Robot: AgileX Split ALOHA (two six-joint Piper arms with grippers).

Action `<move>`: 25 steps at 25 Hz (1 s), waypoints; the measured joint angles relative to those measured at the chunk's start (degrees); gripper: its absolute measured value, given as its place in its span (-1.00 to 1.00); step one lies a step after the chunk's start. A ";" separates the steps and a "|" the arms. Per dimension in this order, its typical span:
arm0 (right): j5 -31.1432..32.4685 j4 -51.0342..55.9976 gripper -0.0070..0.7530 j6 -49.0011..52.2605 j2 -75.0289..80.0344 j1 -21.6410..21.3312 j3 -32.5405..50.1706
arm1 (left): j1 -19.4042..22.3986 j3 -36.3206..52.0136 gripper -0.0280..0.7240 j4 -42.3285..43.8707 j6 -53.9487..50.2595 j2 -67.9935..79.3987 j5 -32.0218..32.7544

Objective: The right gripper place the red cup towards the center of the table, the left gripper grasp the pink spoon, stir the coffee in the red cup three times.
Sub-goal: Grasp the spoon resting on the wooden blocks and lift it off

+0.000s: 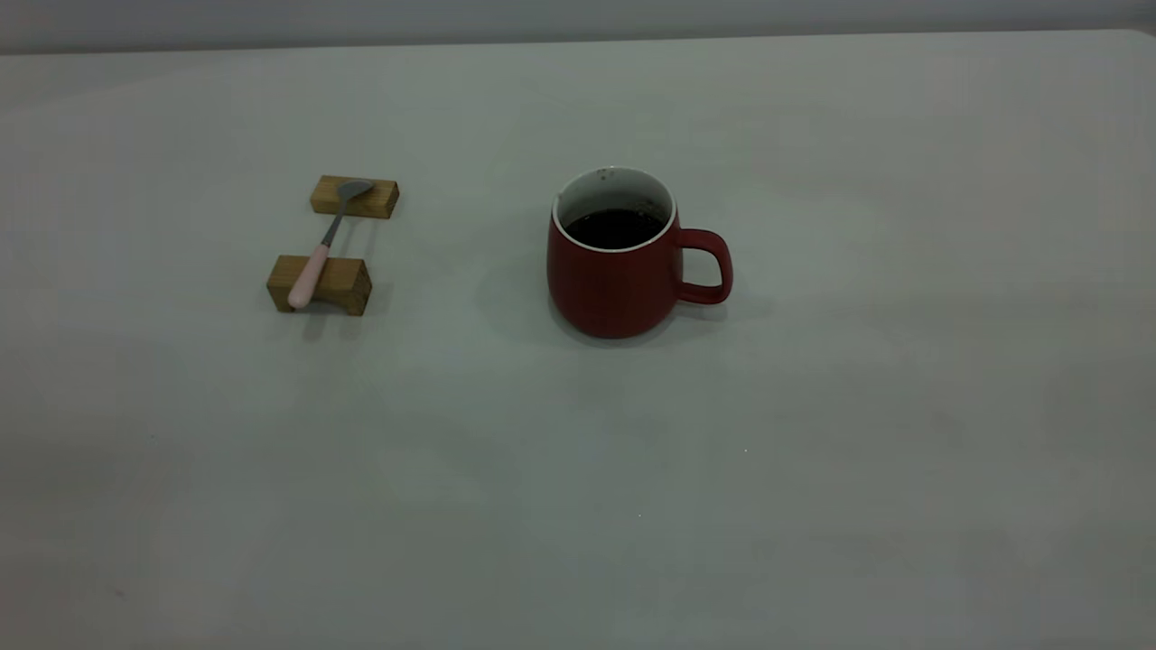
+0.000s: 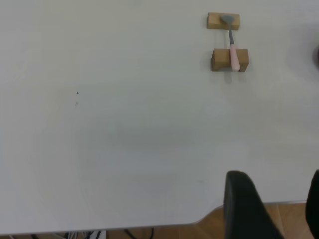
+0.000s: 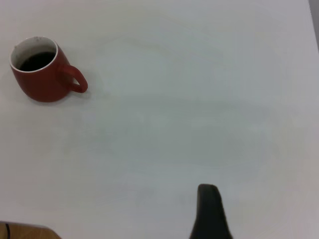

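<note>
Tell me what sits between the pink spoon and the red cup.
Nothing: the exterior view shows only bare table between the pink spoon and the red cup.

Red cup [image 1: 614,275] upright mid-table [image 1: 578,469], holding dark coffee [image 1: 614,228]; pink spoon [image 1: 321,247] bridges 2 blocks [image 1: 321,283]

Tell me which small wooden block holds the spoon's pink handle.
The nearer wooden block, closest to the camera; the farther wooden block carries the pink spoon's grey metal bowl.

Your rounded dark red ceramic mug [image 1: 614,271] stands upright near the middle of the pale grey-white tabletop [image 1: 813,469], handle to the right, dark liquid [image 1: 614,228] inside. Well left of it, the slim pink-handled spoon [image 1: 323,246] bridges two wooden blocks [image 1: 321,284], one behind the other.
</note>
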 joint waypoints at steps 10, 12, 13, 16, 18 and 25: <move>0.00 0.00 0.56 0.00 -0.06 -0.02 0.00 | 0.00 0.00 0.09 0.00 0.00 0.00 0.00; 0.00 0.00 0.56 0.00 -0.06 -0.02 0.00 | 0.00 0.00 0.09 0.00 0.00 0.00 0.00; 0.00 0.00 0.56 0.00 -0.06 -0.02 0.00 | 0.00 0.00 0.09 0.00 0.00 0.00 0.00; 0.00 0.00 0.56 0.00 -0.06 -0.02 0.00 | 0.00 0.00 0.09 0.00 -0.70 0.00 0.00; 0.00 0.00 0.56 0.00 -0.06 -0.02 0.00 | 0.00 0.00 0.09 0.00 -2.14 0.00 0.00; 0.00 0.00 0.56 0.00 -0.06 -0.09 0.00 | 0.00 -2.85 0.27 0.00 -5.28 9.58 -7.95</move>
